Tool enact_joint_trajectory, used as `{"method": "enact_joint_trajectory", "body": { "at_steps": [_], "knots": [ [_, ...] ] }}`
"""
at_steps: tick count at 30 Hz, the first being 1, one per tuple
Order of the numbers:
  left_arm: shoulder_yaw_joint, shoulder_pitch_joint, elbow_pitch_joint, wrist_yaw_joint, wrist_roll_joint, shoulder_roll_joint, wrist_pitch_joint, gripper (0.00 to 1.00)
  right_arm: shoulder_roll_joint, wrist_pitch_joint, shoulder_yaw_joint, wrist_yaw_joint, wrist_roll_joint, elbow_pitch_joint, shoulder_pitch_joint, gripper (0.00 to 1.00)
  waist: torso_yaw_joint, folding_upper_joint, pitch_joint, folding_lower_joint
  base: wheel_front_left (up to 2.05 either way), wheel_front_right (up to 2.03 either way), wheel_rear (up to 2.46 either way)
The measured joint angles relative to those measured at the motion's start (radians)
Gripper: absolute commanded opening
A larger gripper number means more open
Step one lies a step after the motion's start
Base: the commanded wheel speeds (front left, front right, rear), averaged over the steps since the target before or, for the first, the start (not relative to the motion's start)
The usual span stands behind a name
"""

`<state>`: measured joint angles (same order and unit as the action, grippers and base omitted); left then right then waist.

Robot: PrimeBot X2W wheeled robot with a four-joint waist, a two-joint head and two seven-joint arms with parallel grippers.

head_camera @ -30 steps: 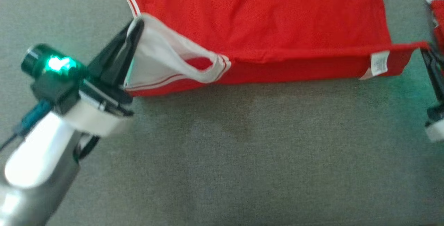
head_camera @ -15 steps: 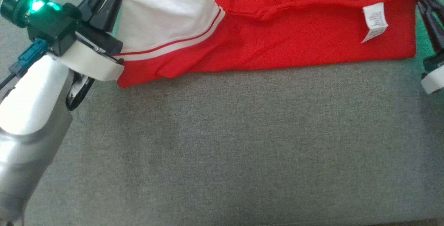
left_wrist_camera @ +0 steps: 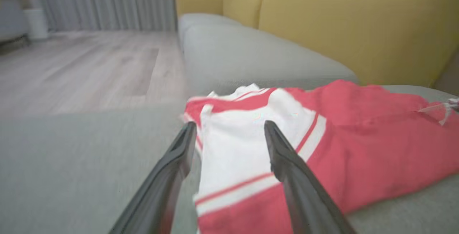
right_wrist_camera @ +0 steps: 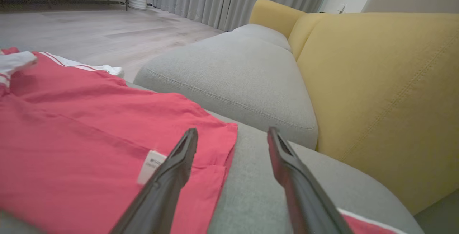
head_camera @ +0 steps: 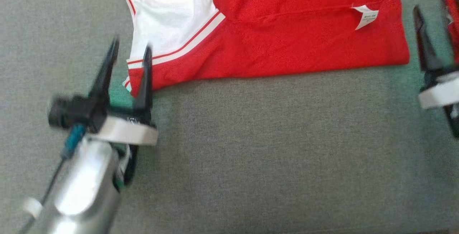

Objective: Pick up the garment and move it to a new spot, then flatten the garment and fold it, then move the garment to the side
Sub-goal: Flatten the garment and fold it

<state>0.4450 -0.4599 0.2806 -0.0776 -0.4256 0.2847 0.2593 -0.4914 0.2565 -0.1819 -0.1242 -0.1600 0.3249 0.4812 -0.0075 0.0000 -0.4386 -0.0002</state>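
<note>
The red garment [head_camera: 287, 40] lies flat on the grey sofa seat cushion [head_camera: 269, 155], folded over on itself. Its white sleeve panel [head_camera: 168, 29] faces up at the left end and a white label [head_camera: 365, 15] sits near the right end.

Left hand [head_camera: 131, 46]: fingers spread, gripping nothing, positioned at the garment's near-left corner. Contact with the fabric cannot be determined.

Right hand [right_wrist_camera: 232, 130]: fingers spread, gripping nothing, positioned just beside the garment's right edge over bare cushion.

A second red-and-white fabric piece [head_camera: 452, 18] lies further right.
</note>
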Motion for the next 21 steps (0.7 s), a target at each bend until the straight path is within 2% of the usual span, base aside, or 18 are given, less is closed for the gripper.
{"method": "enact_joint_trajectory", "body": {
  "at_steps": [3,8,10,16,17,18,19,21],
  "knots": [
    [-0.039,0.071,0.086,-0.035,-0.059,-0.051,0.0,1.0,0.033,0.0,0.01,0.0,0.014,-0.023,-0.054,1.0,-0.002,0.0,0.023,0.0,0.0,0.0,0.0],
    [-0.067,0.079,0.178,-0.065,-0.078,-0.073,-0.003,1.0,0.053,0.0,0.009,0.0,0.018,-0.036,-0.086,1.0,-0.014,0.0,0.046,0.0,0.0,0.0,0.0],
    [-0.066,0.077,0.205,-0.059,-0.093,-0.084,-0.013,1.0,0.053,0.0,0.016,0.0,0.018,-0.036,-0.096,1.0,-0.02,0.0,0.053,-0.0001,0.0,0.0,0.0],
    [-0.046,0.057,0.258,0.0,-0.111,-0.094,-0.036,1.0,0.059,0.0,0.031,0.0,0.018,-0.022,-0.113,1.0,-0.027,0.0,0.06,0.0001,0.0,0.0,0.0],
    [-0.041,0.052,0.267,0.008,-0.111,-0.093,-0.048,0.98,0.063,0.0,0.031,0.0,0.018,-0.015,-0.114,1.0,-0.027,0.0,0.062,0.0001,0.0,0.0,0.0],
    [-0.034,0.048,0.274,0.019,-0.111,-0.092,-0.056,0.44,0.068,0.0,0.031,0.0,0.018,-0.007,-0.118,1.0,-0.026,0.0001,0.064,0.0,0.0,0.0,0.0],
    [-0.026,0.044,0.28,0.029,-0.111,-0.091,-0.064,0.0,0.072,0.0,0.029,0.0,0.017,0.002,-0.123,1.0,-0.026,0.0,0.067,0.0,0.0,0.0,0.0],
    [-0.006,0.036,0.288,0.058,-0.111,-0.089,-0.077,0.0,0.08,0.0,0.018,0.0,0.007,0.027,-0.129,1.0,-0.026,0.0,0.075,0.0001,0.0,0.0,0.0]
  ]
}}
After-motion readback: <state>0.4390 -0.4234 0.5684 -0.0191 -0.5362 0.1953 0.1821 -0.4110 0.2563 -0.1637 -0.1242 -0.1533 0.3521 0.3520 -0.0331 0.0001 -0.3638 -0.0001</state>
